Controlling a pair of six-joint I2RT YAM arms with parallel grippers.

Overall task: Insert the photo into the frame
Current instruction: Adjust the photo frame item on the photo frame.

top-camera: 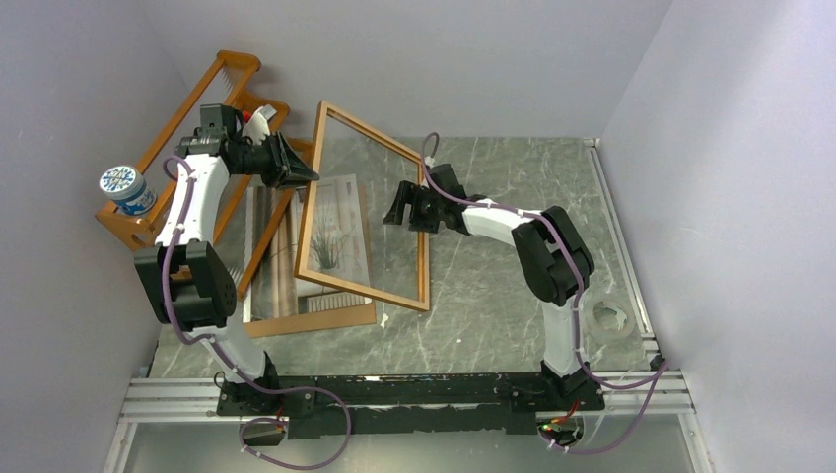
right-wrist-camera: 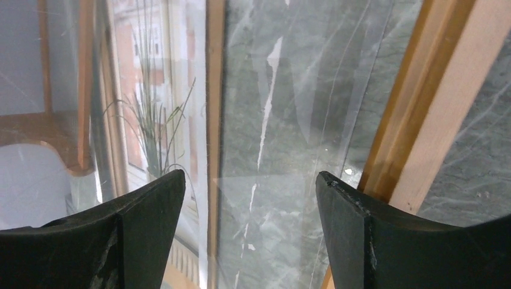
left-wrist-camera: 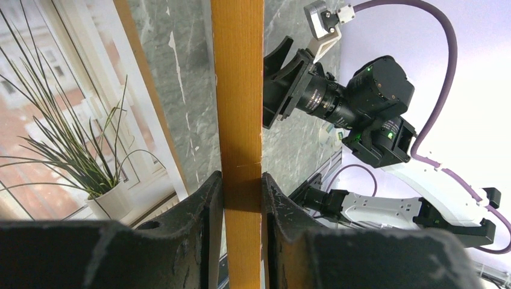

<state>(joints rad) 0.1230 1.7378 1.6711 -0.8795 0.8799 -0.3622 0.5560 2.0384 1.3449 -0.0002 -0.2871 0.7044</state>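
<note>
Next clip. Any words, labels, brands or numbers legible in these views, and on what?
No text can be read in any view.
Blue-and-white cup on the wooden rack: printed pattern, too small to tell whether it holds words.
Photo: plant and window only, no writing.
Frame: bare wood, no label.
</note>
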